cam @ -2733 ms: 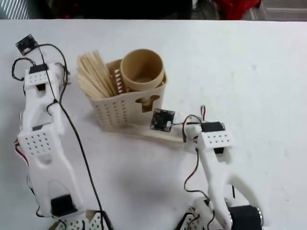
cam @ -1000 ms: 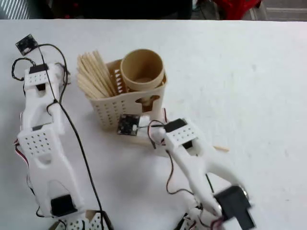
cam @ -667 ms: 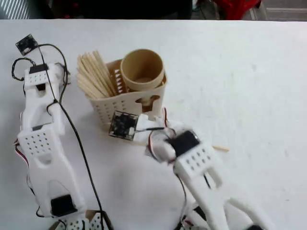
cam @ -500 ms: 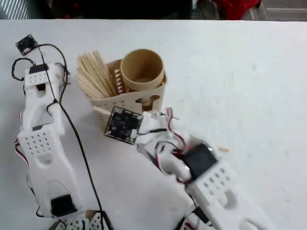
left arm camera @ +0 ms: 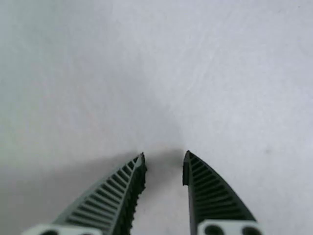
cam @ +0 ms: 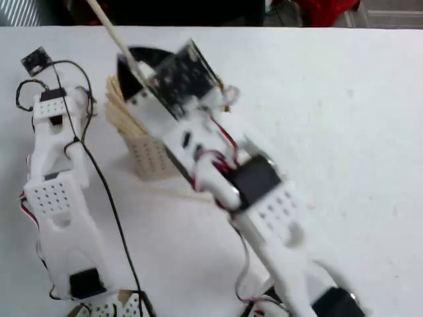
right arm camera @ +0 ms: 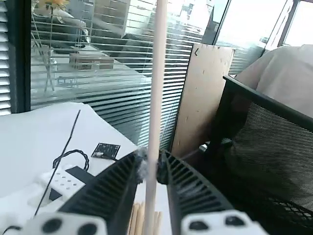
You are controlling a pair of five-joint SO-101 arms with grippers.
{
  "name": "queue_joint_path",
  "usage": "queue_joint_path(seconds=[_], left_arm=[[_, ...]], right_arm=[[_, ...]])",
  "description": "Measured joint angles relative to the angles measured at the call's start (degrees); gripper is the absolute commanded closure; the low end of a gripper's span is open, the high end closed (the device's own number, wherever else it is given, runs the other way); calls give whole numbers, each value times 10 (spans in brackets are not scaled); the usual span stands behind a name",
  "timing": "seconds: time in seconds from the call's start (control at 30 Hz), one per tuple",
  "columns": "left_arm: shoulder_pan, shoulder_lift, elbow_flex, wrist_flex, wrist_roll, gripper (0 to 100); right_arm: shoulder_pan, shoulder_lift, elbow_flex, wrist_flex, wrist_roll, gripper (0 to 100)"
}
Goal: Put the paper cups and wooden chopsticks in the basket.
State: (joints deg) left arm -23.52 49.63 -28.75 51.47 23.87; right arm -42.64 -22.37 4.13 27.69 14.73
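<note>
Fingers point(left arm camera: 129, 188) of the left gripper point(left arm camera: 164, 157) stand a little apart with nothing between them, their ribbed tips pointing at the bare white table point(cam: 344, 99). The left arm point(cam: 56, 198) lies stretched out low and flat to the left of the basket point(cam: 151, 158). Its wrist end is about level with the basket's far side and its base is well in front of the basket. A black cable point(cam: 109, 198) runs along the arm on the side facing the basket.

The basket is cream with small holes in its wall. A bundle of chopsticks point(cam: 122, 112) stands in its left part, leaning out over the left rim. Much of the basket is hidden under the right arm point(cam: 258, 198). Just in front of the basket a loose chopstick point(cam: 168, 187) lies flat on the table, its right part hidden under that arm.

The right arm rises from in front of and to the right of the basket and reaches slantwise up and over it, with the wrist above the basket's middle. The right gripper point(cam: 134, 66) sits above the basket's far left corner, its fingers point(right arm camera: 193, 193) closed tight on a single held chopstick point(right arm camera: 156, 73). In the right wrist view that stick stands straight up out of the pinch. In the high view it slants away beyond the basket's far left.
</note>
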Motion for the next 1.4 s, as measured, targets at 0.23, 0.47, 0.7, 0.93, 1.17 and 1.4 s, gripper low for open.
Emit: queue_joint_path(seconds=[0.23,0.47,0.7,0.93,1.17,1.4], left_arm=[[0,0,0,-5,0,855],[0,0,0,-7,0,856],[0,0,0,-7,0,856],[0,0,0,-7,0,855],[0,0,0,-7,0,856],[0,0,0,-7,0,856]], right_arm=[[-1,51,0,-26,-6,963],[-1,51,-1,-11,-42,889],[-2,51,-3,26,-53,886],[5,34,-11,228,-53,886],[87,-89,-11,513,15,885],[171,-65,113,648,269,886]])
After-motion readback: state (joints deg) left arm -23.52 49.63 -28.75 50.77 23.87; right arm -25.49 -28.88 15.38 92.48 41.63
